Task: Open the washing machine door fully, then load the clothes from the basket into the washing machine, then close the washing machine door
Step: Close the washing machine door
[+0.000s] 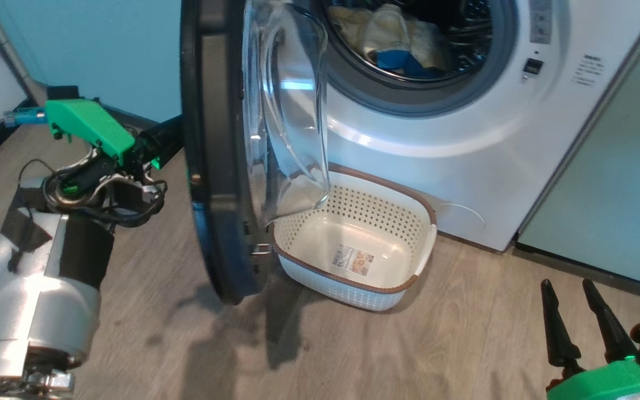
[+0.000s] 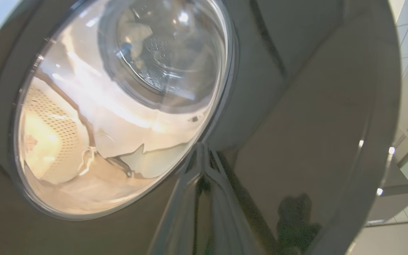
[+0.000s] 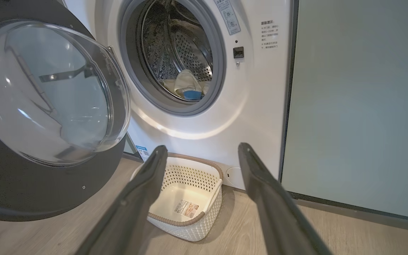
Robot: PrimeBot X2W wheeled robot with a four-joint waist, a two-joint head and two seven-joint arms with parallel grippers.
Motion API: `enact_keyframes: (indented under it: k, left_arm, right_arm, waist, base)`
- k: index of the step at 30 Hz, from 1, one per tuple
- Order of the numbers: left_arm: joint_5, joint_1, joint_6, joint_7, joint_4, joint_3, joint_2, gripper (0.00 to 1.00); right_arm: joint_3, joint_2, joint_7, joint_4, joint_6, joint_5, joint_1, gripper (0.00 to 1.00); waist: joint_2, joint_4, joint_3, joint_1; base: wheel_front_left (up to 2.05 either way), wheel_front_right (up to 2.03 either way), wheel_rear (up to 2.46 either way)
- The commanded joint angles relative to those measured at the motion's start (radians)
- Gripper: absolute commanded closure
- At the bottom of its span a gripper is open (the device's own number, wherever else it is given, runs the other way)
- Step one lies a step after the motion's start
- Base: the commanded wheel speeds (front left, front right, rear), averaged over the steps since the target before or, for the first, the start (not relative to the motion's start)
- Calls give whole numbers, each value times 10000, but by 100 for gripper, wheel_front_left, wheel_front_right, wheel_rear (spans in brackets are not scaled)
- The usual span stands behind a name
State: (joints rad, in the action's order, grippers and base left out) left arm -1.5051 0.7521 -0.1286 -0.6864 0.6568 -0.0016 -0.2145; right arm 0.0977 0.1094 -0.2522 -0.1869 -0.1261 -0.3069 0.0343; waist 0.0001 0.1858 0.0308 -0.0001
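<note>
Left wrist view: left gripper [image 2: 203, 156] pinched shut on nothing, tips apparently against the glossy outer face of the washing machine door [image 2: 296, 106], just lower right of its glass bowl [image 2: 119, 106].

Head view, lower right: right gripper [image 1: 578, 311] spread wide and empty, well apart from everything.

The door stands roughly half open, edge-on at centre left. The empty basket [image 1: 375, 222] sits on the floor at centre frame, just beside the washing machine [image 1: 464, 155]. At top of frame the clothes [image 1: 392, 33] lie in the drum, and the blue piece [image 1: 400, 58] sits close to the grey gasket [image 1: 409, 97].

Risks, my read:
- The narrow tips may skid on the slick face during the push.
- The blue piece could get pinched at the gasket, so the door would not latch.
- I cannot tell whether the bowl clears the basket rim.
</note>
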Motion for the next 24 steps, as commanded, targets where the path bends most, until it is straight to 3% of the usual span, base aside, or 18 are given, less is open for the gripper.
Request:
enact_keyframes:
  k: [1,24]
  left_arm:
    - [-100,294,-21,-113,-539,285,-217,100]
    - [-551,30,-21,285,-1069,672,343,100]
  right_arm:
    - [136,83,-96,324,-46,6,-279,0]
    - [276,152,-96,343,-46,24,-564,0]
  waist:
    - [-1,-200,86,1]
    - [-1,-2746,474,1]
  base:
    - [0,0,0]
    - [0,0,0]
